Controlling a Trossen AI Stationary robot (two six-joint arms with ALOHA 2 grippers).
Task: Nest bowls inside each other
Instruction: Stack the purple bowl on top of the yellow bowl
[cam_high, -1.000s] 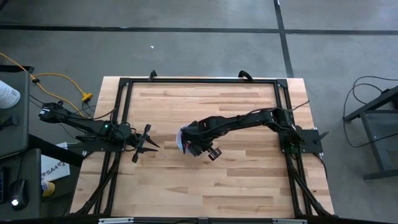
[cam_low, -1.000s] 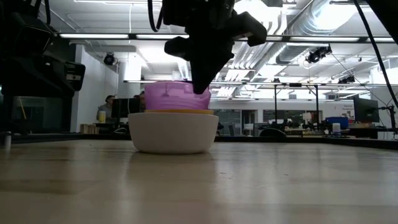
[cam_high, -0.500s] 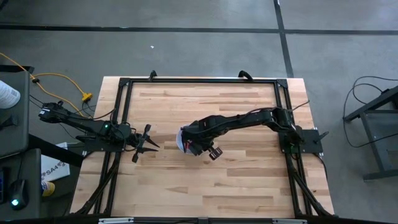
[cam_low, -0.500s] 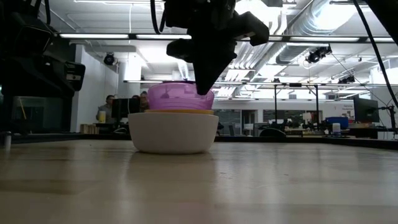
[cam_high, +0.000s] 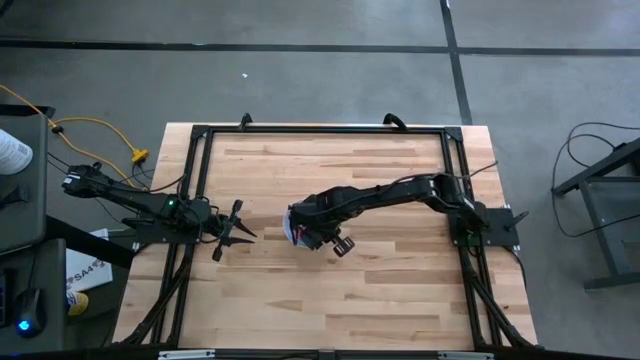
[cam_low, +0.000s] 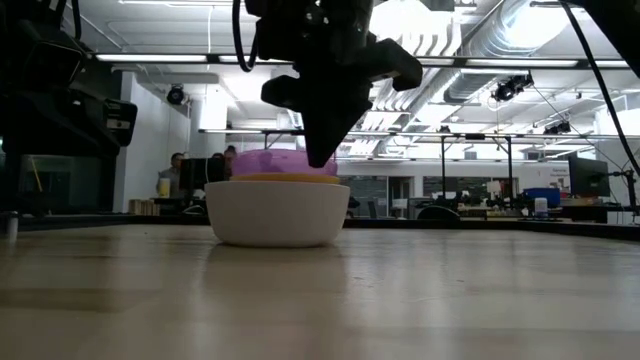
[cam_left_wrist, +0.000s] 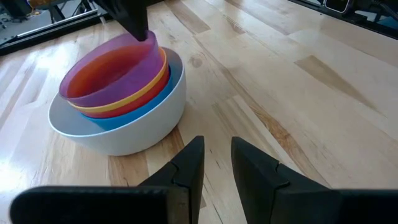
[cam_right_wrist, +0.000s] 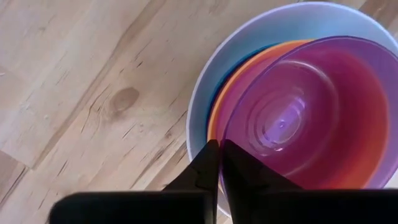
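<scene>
A white bowl (cam_low: 278, 212) stands on its base near the middle of the table, with blue (cam_left_wrist: 138, 113), red-pink (cam_left_wrist: 122, 107) and yellow (cam_left_wrist: 138, 94) bowls nested in it. The purple bowl (cam_left_wrist: 112, 68) sits on top of them, slightly tilted. My right gripper (cam_right_wrist: 219, 147) reaches down over the stack (cam_high: 291, 225) and is shut on the purple bowl. My left gripper (cam_left_wrist: 215, 155) waits open, low over the table to the left of the stack, with nothing between its fingers. My right gripper pinches the purple bowl's rim (cam_right_wrist: 222, 138) between its two fingers, one inside the bowl and one outside. The fingers come steeply from above, pointing down. The bowl sits inside the yellow bowl, a little higher on the held side.
A black metal frame (cam_high: 320, 131) runs round the wooden tabletop's edges. Bare wood lies on all sides of the stack. Beyond the far edge, in the low view, is an office with people (cam_low: 178, 165) at desks.
My right gripper has come down a little with the purple bowl. The bowl stood well above the yellow rim a second ago and has now sunk deeper into the stack.
</scene>
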